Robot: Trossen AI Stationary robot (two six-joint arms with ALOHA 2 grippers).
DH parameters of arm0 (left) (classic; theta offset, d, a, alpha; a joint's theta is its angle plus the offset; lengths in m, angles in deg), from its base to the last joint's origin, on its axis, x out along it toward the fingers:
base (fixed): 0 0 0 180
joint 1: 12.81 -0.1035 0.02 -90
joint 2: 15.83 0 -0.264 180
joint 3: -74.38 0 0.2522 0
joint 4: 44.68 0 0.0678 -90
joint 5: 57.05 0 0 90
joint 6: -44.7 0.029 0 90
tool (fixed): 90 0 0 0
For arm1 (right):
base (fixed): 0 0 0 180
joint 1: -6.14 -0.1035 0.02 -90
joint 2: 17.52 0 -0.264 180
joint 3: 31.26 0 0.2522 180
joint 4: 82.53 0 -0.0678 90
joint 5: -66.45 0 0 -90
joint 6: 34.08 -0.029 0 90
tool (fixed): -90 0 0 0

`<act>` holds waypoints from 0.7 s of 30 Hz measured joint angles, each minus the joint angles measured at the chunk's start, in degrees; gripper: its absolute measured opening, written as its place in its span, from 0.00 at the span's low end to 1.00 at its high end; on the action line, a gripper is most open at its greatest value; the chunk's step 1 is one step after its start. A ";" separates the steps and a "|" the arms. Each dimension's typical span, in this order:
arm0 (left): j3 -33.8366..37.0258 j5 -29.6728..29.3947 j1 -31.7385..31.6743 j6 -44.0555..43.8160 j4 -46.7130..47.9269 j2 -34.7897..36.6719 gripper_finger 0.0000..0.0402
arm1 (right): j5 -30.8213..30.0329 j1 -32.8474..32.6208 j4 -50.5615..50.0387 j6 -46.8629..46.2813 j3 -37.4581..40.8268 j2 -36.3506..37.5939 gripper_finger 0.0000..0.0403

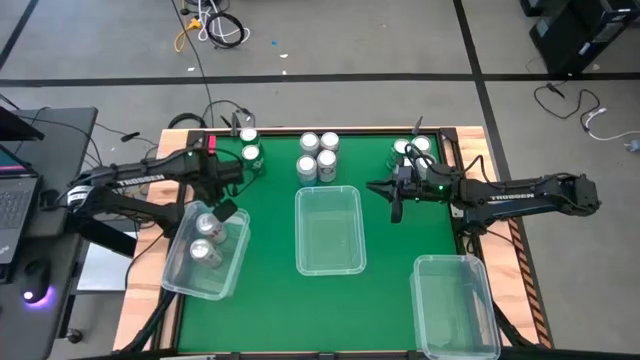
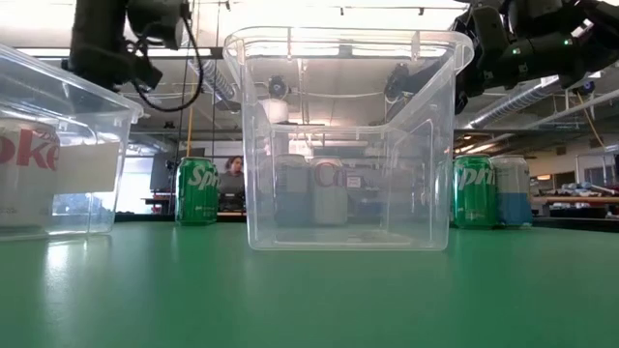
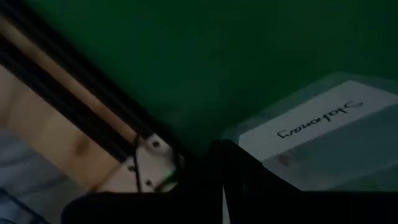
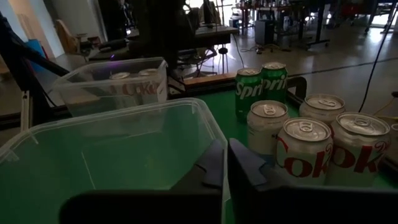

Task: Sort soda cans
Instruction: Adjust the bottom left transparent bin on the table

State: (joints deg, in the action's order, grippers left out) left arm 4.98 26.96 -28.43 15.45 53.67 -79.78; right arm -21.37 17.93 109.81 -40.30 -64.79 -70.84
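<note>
With 2 cans (image 1: 206, 238) upright in the left bin (image 1: 190, 278) and others standing along the table's far edge, both the left gripper (image 1: 226, 210) and right gripper (image 1: 396, 208) hover with fingers nearly together, holding nothing.

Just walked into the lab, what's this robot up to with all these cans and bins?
It's sorting soda cans into clear bins. Two silver-white cans already stand in the left bin, and the left gripper is right above that bin's rim. The middle bin and the right bin hold nothing yet. The right gripper hangs over the green mat beside the middle bin, carrying nothing. The other cans wait along the far edge, including a silver-white cluster and two green cans.
</note>
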 joint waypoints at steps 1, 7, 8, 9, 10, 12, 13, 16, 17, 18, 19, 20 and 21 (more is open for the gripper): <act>0.44 0.38 0.53 -1.76 0.57 0.15 0.00 | -0.01 0.00 0.00 0.00 0.00 0.00 0.01; 0.37 4.29 5.63 -13.28 2.04 0.77 0.00 | -0.01 0.00 -0.02 0.00 0.00 0.00 0.01; 0.37 4.63 6.71 -15.07 1.94 0.85 0.00 | -0.01 0.00 -0.03 -0.02 0.00 0.00 0.01; 0.38 5.03 7.90 -16.59 1.93 0.94 0.00 | -0.01 0.00 -0.02 0.00 0.00 0.00 0.00; 0.39 5.26 9.24 -18.16 1.93 1.00 0.00 | -0.01 0.00 -0.03 -0.01 0.00 0.00 0.00; 0.39 5.78 12.26 -21.91 1.95 1.24 0.00 | -0.01 0.00 -0.04 -0.15 0.00 0.00 0.00; 0.39 5.96 14.00 -23.55 1.91 1.37 0.00 | -0.01 0.00 -0.04 -0.17 0.00 0.00 0.00; 0.39 5.61 18.83 -28.92 1.64 1.52 0.00 | -0.01 -0.02 -0.09 -0.18 0.00 0.00 0.00; 0.39 5.30 20.32 -30.59 1.55 1.52 0.00 | -0.01 -0.04 -0.11 -0.17 0.00 0.00 0.00; 0.39 4.92 21.71 -32.33 1.36 1.53 0.00 | -0.01 -0.04 -0.09 -0.15 0.00 0.00 0.00; 0.39 4.75 22.94 -34.01 0.83 1.54 0.00 | -0.01 -0.04 -0.11 -0.13 0.00 0.00 0.00; 0.39 4.80 24.10 -35.54 -0.08 1.54 0.00 | -0.01 -0.04 -0.13 -0.14 0.00 0.00 0.00; 0.39 5.04 25.08 -36.61 -1.43 1.54 0.00 | -0.01 -0.04 -0.11 -0.13 0.00 0.00 0.00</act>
State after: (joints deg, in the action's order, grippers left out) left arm 5.38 32.00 -3.35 -21.16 52.24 -78.24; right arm -21.38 17.89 109.70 -40.43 -64.79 -70.84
